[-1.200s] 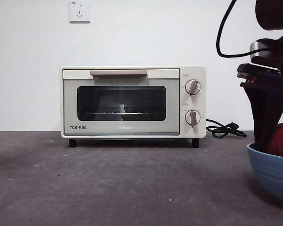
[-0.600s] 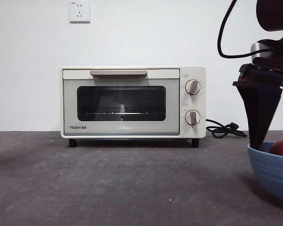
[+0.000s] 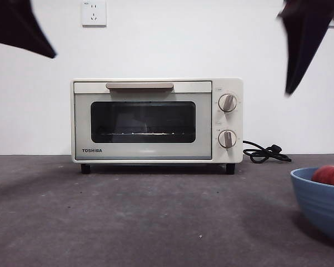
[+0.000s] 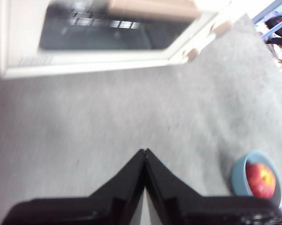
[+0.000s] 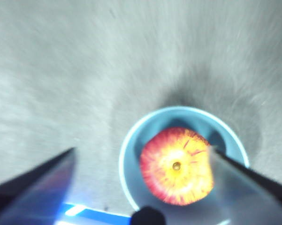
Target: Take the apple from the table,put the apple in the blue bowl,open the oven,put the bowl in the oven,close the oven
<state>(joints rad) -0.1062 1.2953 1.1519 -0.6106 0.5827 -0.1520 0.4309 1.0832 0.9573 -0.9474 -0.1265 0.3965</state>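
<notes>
One apple (image 5: 176, 166) in blue bowl (image 5: 131, 154), stem end seemingly up.

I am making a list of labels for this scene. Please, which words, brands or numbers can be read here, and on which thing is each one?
"TOSHIBA": on the oven, at the lower left corner of its door.
Small marks around its two knobs: too small to read.
Tiny mark on the wall socket: too small to read.
Nothing else carries text.

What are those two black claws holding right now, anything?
Nothing. The right gripper hangs open above the apple, which lies free in the blue bowl. The left gripper is shut on nothing, above the table.
</notes>
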